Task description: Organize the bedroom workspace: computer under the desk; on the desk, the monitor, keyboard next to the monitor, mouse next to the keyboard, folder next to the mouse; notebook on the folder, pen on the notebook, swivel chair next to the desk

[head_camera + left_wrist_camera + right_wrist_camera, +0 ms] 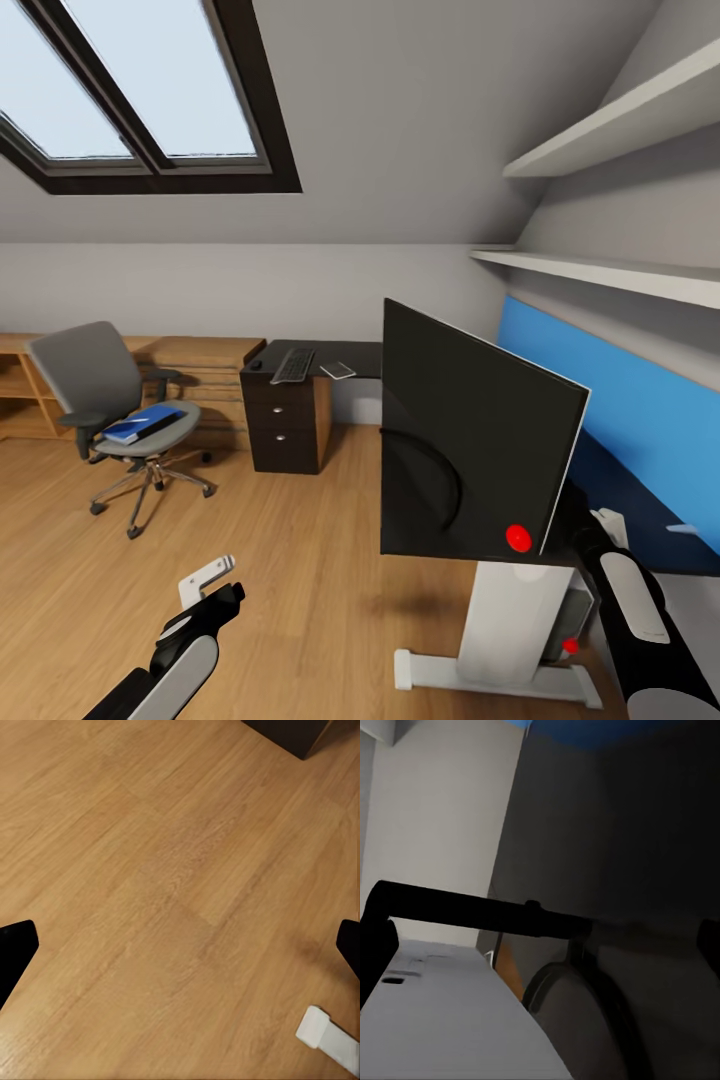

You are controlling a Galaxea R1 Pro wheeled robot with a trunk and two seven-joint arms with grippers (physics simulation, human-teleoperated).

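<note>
The black monitor (470, 440) stands tilted at the near end of the black desk (360, 355), its round base (585, 1012) and slim stand showing in the right wrist view. My right gripper (608, 522) is just behind its lower right edge, open, fingers wide apart. At the far end of the desk lie the keyboard (293, 364), the small mouse (256, 365) to its left and the grey notebook (338, 370) to its right. The blue folder (143, 423) rests on the swivel chair (100, 385). The computer (575, 620) sits under the desk. My left gripper (215, 580) hangs open over the floor. I cannot make out the pen.
A dark drawer unit (285, 420) carries the desk's far end and a white leg (510, 620) with a long foot (330, 1039) its near end. A wooden chest (205, 375) stands behind the chair. Wall shelves (620, 120) hang above the blue rear panel (620, 400). Wood floor (300, 560) lies between chair and desk.
</note>
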